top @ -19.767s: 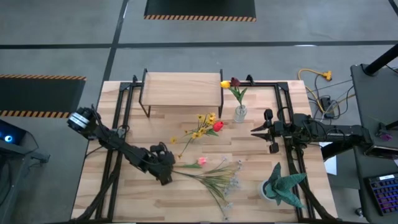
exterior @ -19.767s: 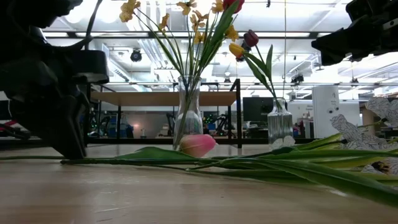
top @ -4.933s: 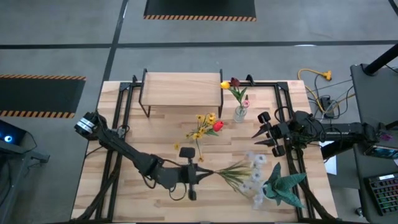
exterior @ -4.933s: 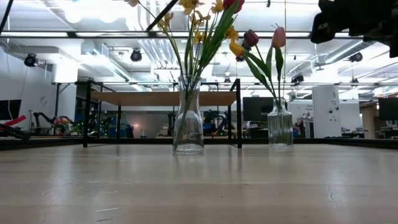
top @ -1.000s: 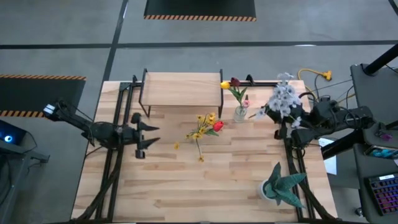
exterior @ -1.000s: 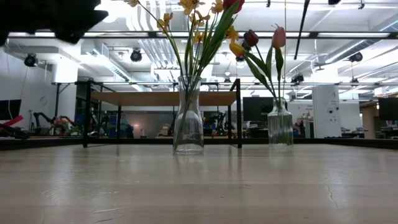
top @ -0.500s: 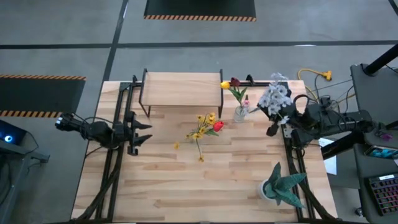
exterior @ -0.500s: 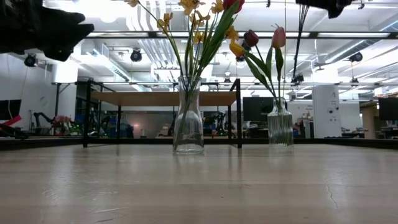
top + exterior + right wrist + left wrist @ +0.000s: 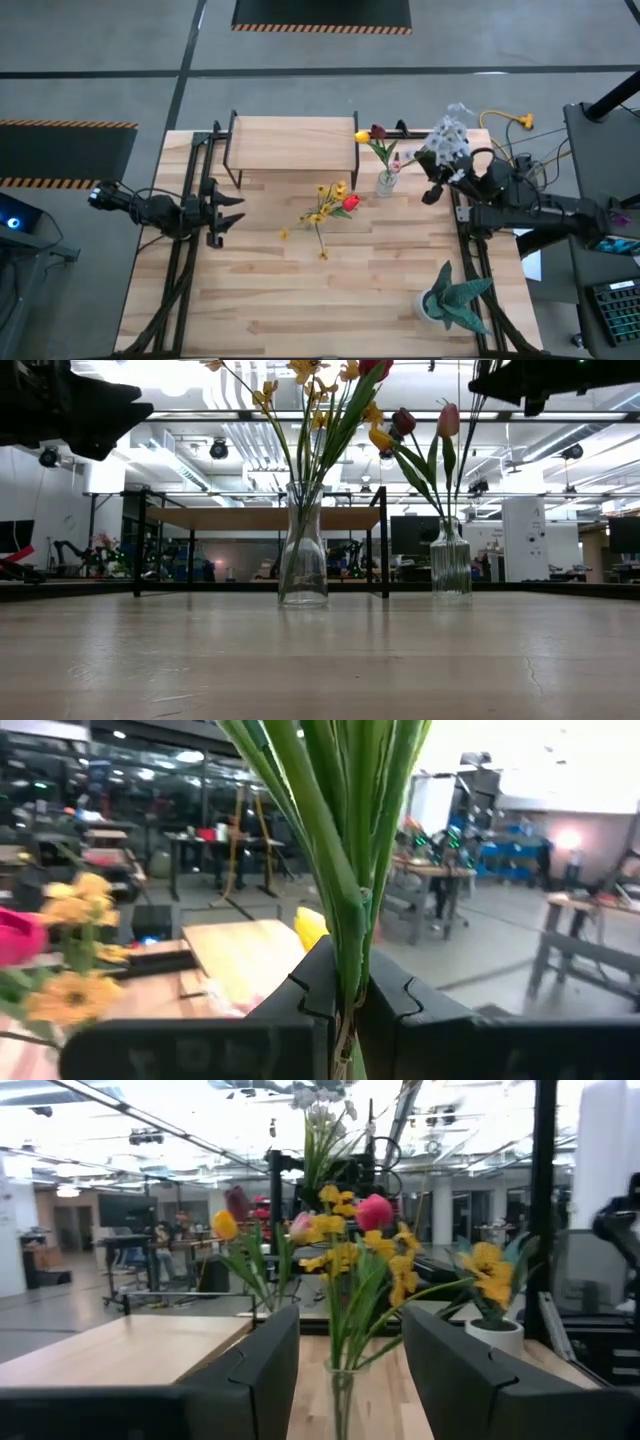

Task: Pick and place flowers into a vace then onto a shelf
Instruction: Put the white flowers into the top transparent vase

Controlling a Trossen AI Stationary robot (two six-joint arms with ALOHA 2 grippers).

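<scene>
The white flowers (image 9: 447, 135) are clenched by the right gripper (image 9: 437, 172), held raised just beside the ribbed vase (image 9: 385, 182) near the shelf (image 9: 292, 143). The left gripper (image 9: 228, 213) is parked at the table's left edge, fingers spread.

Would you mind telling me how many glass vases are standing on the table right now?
2. One vase stands mid-table holding yellow and red flowers; the other vase stands nearer the right arm, beside the shelf, holding tulips. None seems hidden.
</scene>
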